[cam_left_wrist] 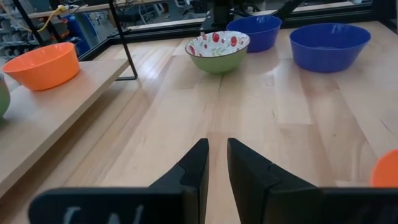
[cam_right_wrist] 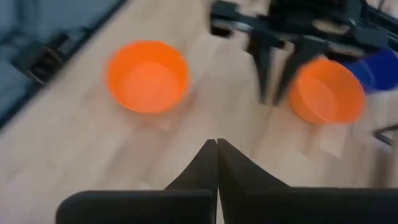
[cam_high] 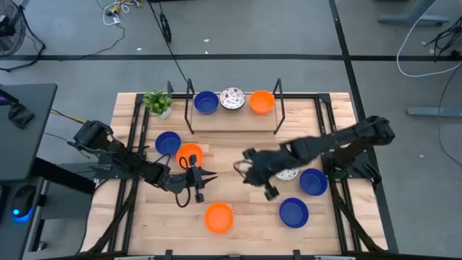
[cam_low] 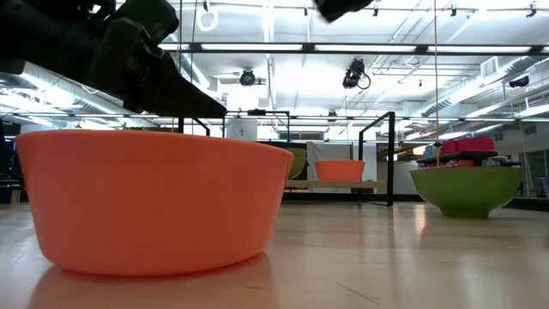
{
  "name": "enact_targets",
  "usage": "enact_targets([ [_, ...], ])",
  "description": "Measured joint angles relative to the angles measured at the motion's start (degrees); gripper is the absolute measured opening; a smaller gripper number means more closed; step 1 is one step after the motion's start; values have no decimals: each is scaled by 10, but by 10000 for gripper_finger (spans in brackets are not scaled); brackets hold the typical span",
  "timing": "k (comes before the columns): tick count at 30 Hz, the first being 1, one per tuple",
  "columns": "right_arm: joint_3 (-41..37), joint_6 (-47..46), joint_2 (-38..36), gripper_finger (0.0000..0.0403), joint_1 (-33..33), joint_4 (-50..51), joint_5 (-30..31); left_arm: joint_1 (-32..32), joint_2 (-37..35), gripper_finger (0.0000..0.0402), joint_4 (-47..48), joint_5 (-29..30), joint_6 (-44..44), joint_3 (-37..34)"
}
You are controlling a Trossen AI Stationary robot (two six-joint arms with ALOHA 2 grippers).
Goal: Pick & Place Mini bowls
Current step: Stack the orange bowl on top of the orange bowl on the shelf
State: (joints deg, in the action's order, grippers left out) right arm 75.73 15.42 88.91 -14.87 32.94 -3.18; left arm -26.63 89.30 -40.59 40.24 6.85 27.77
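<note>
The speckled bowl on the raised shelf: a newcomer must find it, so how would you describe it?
Find the raised wooden shelf at the table's far edge. Three bowls stand in a row there; the speckled bowl is the middle one, white with red specks, between a blue bowl and an orange bowl.

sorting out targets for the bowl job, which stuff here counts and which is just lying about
Part of the job:
- three bowls on the raised shelf: blue bowl, speckled bowl, orange bowl
- loose bowls on the table, such as the front orange bowl and front blue bowl

Just lying about:
- potted plant
- cables on the floor
</note>
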Motion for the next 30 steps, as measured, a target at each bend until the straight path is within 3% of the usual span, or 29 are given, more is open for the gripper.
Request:
enact_targets([
  [6, -110, -107, -45, 3, -70, -133, 22, 0, 0, 62, -4, 0, 16, 0],
  [13, -202, -160, -17, 42, -92, -299, 15, -2, 0, 62, -7, -4, 81, 0],
  [22, -192, -93, 97, 122, -90, -401, -95, -13, 0, 62, -3, -4, 100, 0],
  [30, -59, -15, 211, 153, -90, -334, -145, -5, 0, 62, 10, 1, 105, 0],
])
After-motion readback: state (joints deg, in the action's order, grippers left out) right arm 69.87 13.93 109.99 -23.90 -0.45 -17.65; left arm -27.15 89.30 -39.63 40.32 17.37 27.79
